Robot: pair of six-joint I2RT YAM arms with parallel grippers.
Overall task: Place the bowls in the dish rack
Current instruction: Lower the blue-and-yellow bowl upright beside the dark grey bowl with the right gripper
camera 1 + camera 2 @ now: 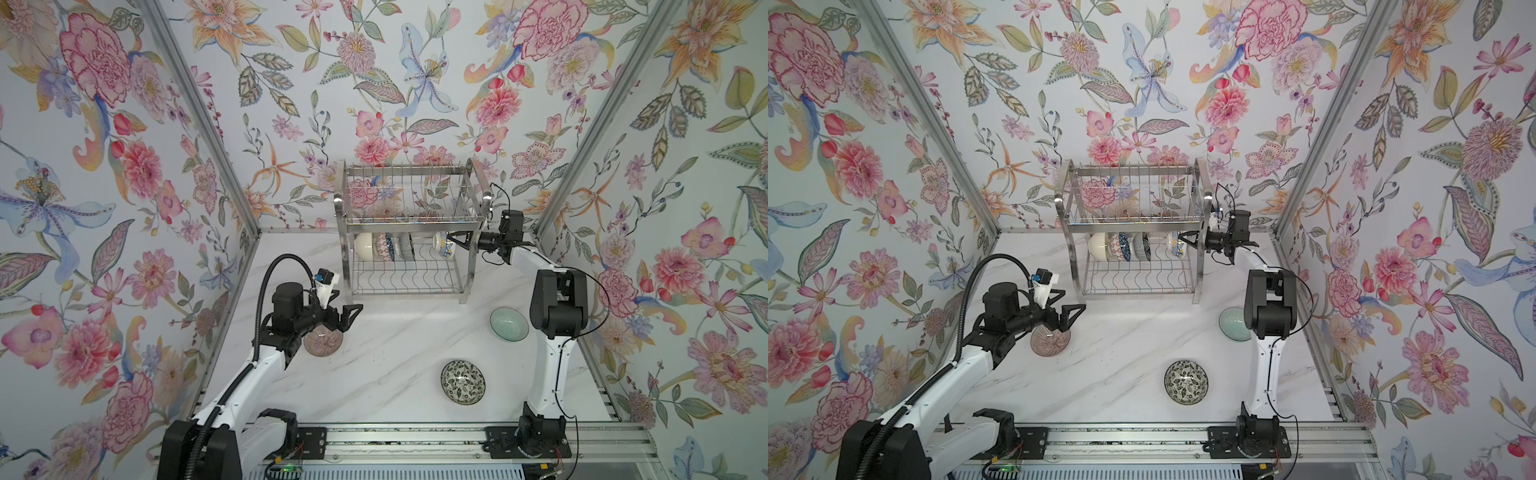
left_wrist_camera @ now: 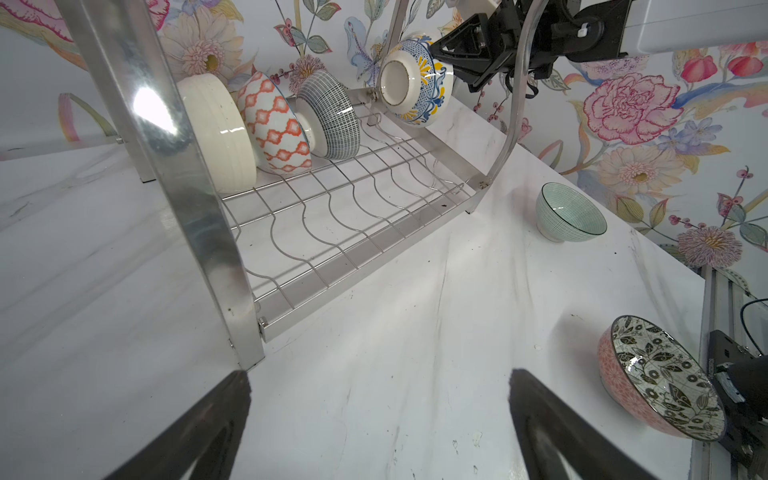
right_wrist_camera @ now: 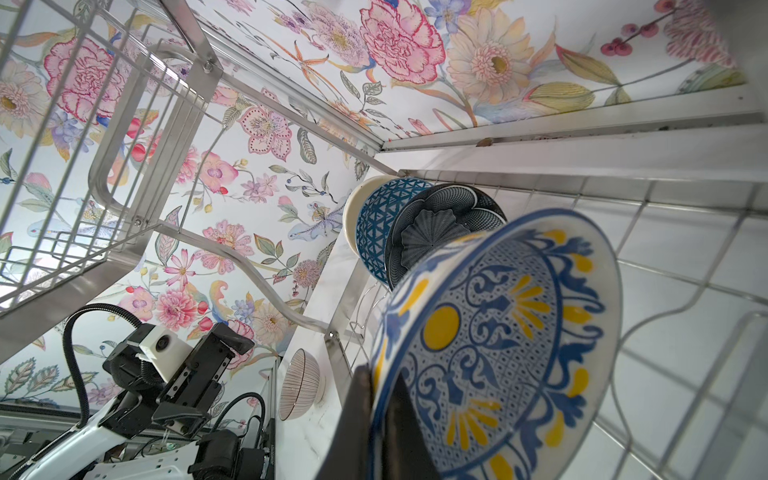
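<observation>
While right fingers [image 3: 356, 419] clamp 1 bowl [image 3: 498, 340], left fingers [image 2: 195, 432] gaping empty, 3 bowls [image 2: 220, 137] sit racked, 3 loose.

Closed in on three sides by pale blue-grey wallpaper panels [image 1: 374, 83] printed with large pink, orange and lilac flowers and green leaves. Joined at the two back corners by slanting brushed aluminium posts [image 1: 201, 120]. Floored with a glossy white marble-look tabletop [image 1: 395, 332], veined in faint grey and dotted with a few dark specks. Edged along the near side by a grooved silver aluminium rail [image 1: 415, 436], with a ribbed white grille [image 1: 395, 473] just below. Lit softly and evenly, with only faint shadows and a pale sheen across the tabletop in the left wrist view.
</observation>
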